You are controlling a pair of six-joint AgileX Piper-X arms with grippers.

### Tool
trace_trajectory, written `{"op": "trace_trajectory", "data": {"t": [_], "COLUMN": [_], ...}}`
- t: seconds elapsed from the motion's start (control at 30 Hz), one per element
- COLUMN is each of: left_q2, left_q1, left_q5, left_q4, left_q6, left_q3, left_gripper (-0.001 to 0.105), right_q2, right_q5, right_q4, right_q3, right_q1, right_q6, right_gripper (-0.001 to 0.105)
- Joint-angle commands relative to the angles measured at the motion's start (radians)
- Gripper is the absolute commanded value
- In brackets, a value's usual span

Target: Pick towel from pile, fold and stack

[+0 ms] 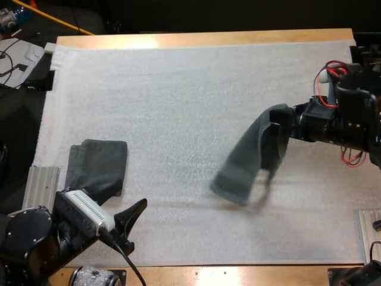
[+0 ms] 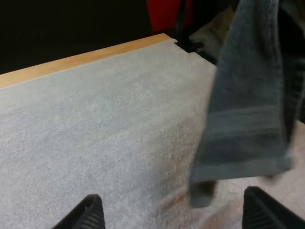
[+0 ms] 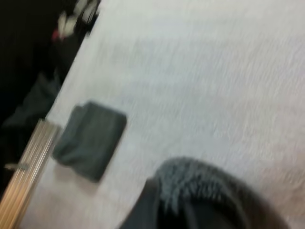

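Observation:
My right gripper [image 1: 278,128] is shut on a dark grey-green towel [image 1: 247,164] and holds it above the mat, right of centre. The towel hangs in a long fold, and its lower end is near or on the mat. In the right wrist view the towel [image 3: 200,195] bunches over the fingers and hides them. A folded towel stack [image 1: 100,165] lies on the mat at the left; the right wrist view has the same stack [image 3: 90,139] beside a metal rail. My left gripper [image 1: 131,228] is open and low at the front left, fingertips [image 2: 90,212] wide apart, facing the hanging towel [image 2: 250,109].
The white mat [image 1: 178,95] covers most of the wooden table [image 1: 202,39]. A ribbed metal rail [image 1: 40,185] lies at the mat's left edge beside the stack, and another [image 1: 368,223] at the right front. Loose items and cables sit off the table's far left.

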Motion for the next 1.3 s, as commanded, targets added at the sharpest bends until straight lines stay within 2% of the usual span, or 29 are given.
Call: {"op": "trace_trajectory", "data": {"t": [0.0, 0.17, 0.3, 0.43, 0.57, 0.63, 0.7, 0.83, 0.9, 1.1, 1.17, 1.27], "left_q2": [0.002, 0.002, -0.001, -0.003, -0.001, -0.001, -0.001, 0.002, 0.004, 0.005, 0.005, 0.004], "left_q1": [-0.003, -0.005, -0.004, -0.004, -0.006, -0.005, -0.004, -0.005, -0.004, -0.005, -0.005, -0.005], "left_q5": [0.010, 0.010, 0.011, 0.013, 0.011, 0.011, 0.008, 0.009, 0.010, 0.009, 0.009, 0.010], "left_q4": [0.008, 0.017, 0.018, 0.016, 0.016, 0.019, 0.022, 0.021, 0.023, 0.018, 0.019, 0.016], "left_q6": [-0.010, -0.013, -0.012, -0.012, -0.011, -0.011, -0.005, -0.005, -0.006, -0.007, -0.008, -0.008], "left_q3": [-0.004, -0.004, -0.005, -0.005, -0.004, -0.004, -0.005, -0.004, -0.003, -0.004, -0.004, -0.005], "left_gripper": [0.059, 0.059, 0.059, 0.059, 0.059, 0.059, 0.059, 0.059, 0.059, 0.059, 0.059, 0.059], "right_q2": [-0.010, 0.019, 0.082, 0.172, 0.252, 0.280, 0.272, 0.329, 0.335, 0.331, 0.325, 0.304], "right_q5": [-0.012, -0.023, 0.043, 0.201, 0.340, 0.355, 0.335, 0.380, 0.382, 0.394, 0.410, 0.437], "right_q4": [-0.026, -0.085, -0.104, -0.114, -0.188, -0.223, -0.198, -0.290, -0.303, -0.313, -0.282, -0.211], "right_q3": [-0.015, 0.006, 0.085, 0.182, 0.238, 0.243, 0.235, 0.231, 0.231, 0.220, 0.218, 0.216], "right_q1": [0.063, 0.177, 0.202, 0.196, 0.181, 0.169, 0.167, 0.095, 0.067, 0.019, 0.005, -0.010], "right_q6": [0.037, 0.084, 0.057, -0.008, -0.040, -0.038, -0.032, -0.038, -0.039, -0.050, -0.056, -0.065], "right_gripper": [0.001, 0.001, 0.001, 0.001, 0.001, 0.001, 0.000, 0.002, 0.013, 0.071, 0.078, 0.073]}}
